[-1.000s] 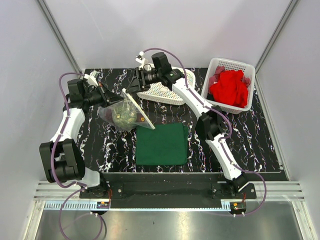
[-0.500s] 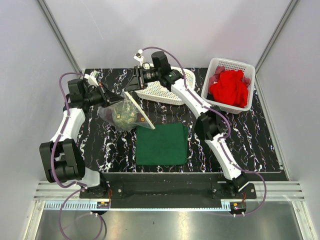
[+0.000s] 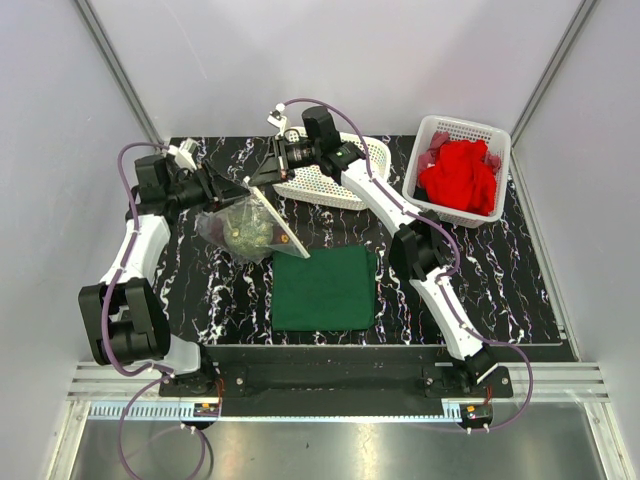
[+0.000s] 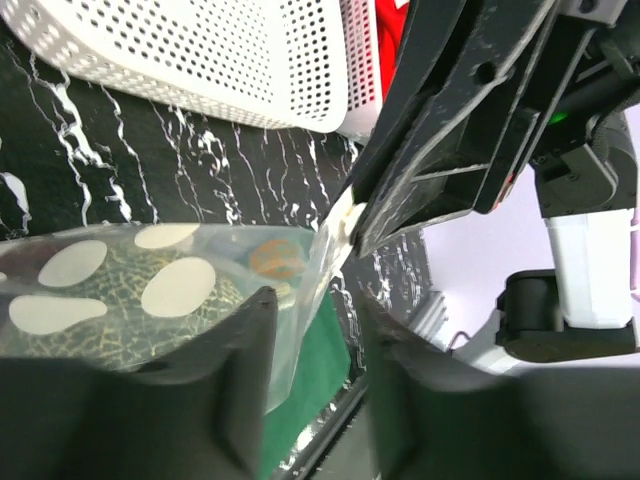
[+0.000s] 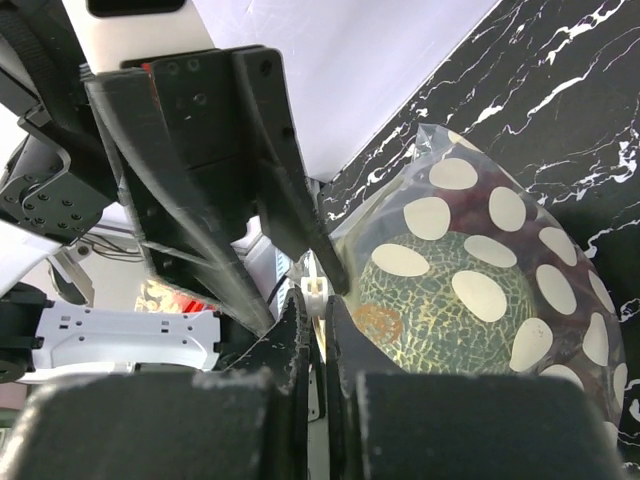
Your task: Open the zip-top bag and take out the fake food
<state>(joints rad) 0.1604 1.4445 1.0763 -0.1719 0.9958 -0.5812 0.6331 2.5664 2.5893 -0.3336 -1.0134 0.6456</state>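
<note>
The zip-top bag [image 3: 243, 228] is a clear pouch with white dots, hanging between the two arms at the table's back left. Through it show the fake food: a mottled green ball [image 5: 440, 300], dark red pieces [image 5: 560, 215] and an orange bit [image 4: 275, 258]. My right gripper [image 5: 318, 300] is shut on the white zip tab at the bag's top edge; in the top view it [image 3: 258, 183] sits just above the bag. My left gripper [image 4: 315, 300] is open, with the bag's loose edge [image 4: 300, 320] lying between its fingers, unclamped.
A flat green cloth [image 3: 323, 287] lies in front of the bag. A tipped white lattice basket [image 3: 330, 180] lies behind the right gripper. Another white basket [image 3: 500, 150] at the back right holds a red cloth [image 3: 458, 175].
The left gripper has let go of the bag and opened. The right gripper has shifted slightly left and shut on the bag's zip tab. The bag stays in place.
</note>
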